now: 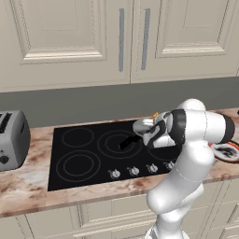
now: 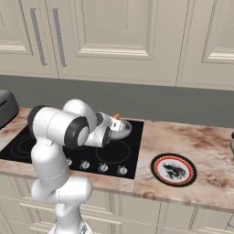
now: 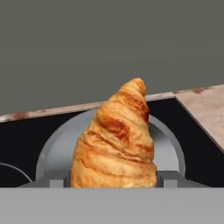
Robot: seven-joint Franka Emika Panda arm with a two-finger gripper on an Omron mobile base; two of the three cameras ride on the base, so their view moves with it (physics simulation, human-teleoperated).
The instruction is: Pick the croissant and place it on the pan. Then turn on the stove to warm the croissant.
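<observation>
The orange-brown croissant (image 3: 116, 140) stands pointed end up between my two fingertips, and my gripper (image 3: 113, 180) is shut on it. Right behind and below it lies the round grey pan (image 3: 51, 146) on the black stove (image 3: 17, 144). From the base views, the gripper (image 1: 156, 122) hovers over the pan (image 1: 141, 125) at the stove's back right burner, with a bit of croissant (image 1: 154, 115) peeking above the hand. The pan's black handle (image 1: 128, 141) points toward the stove's middle. From the right I see the croissant (image 2: 116, 117), the gripper (image 2: 115, 123) and the pan (image 2: 123, 131).
A row of silver knobs (image 1: 134, 171) lines the front of the stove (image 1: 84, 149). A red-rimmed plate (image 2: 173, 169) lies on the marble counter to the right. A grey toaster (image 1: 11, 140) stands at the left. Cabinets hang above the grey backsplash.
</observation>
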